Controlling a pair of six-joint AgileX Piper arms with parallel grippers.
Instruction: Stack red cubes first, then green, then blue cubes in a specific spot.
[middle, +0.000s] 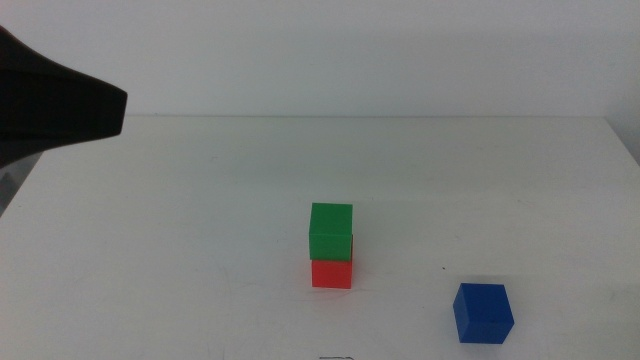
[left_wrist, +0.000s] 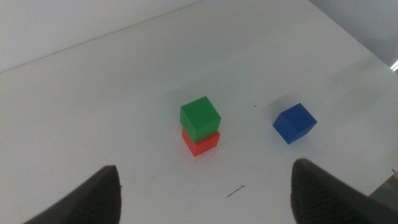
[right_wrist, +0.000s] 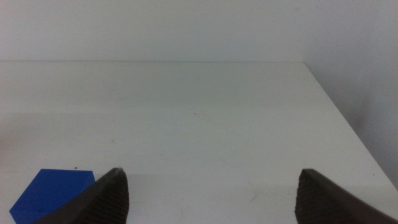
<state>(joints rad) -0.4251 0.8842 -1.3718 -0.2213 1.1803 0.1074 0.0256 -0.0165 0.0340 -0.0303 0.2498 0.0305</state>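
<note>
The green cube (middle: 331, 230) sits on the red cube (middle: 332, 273) as a two-high stack near the table's middle front. The stack also shows in the left wrist view, green cube (left_wrist: 200, 117) on red cube (left_wrist: 202, 142). The blue cube (middle: 483, 312) lies alone on the table to the front right of the stack; it also shows in the left wrist view (left_wrist: 295, 122) and the right wrist view (right_wrist: 53, 193). My left gripper (left_wrist: 205, 199) is open and empty, held high, away from the stack; its arm (middle: 60, 100) shows at the upper left. My right gripper (right_wrist: 211, 196) is open and empty, close by the blue cube.
The white tabletop (middle: 200, 220) ends at a back edge against a pale wall, and its right edge (right_wrist: 348, 118) shows in the right wrist view. A small dark mark (left_wrist: 235, 191) lies on the table in front of the stack.
</note>
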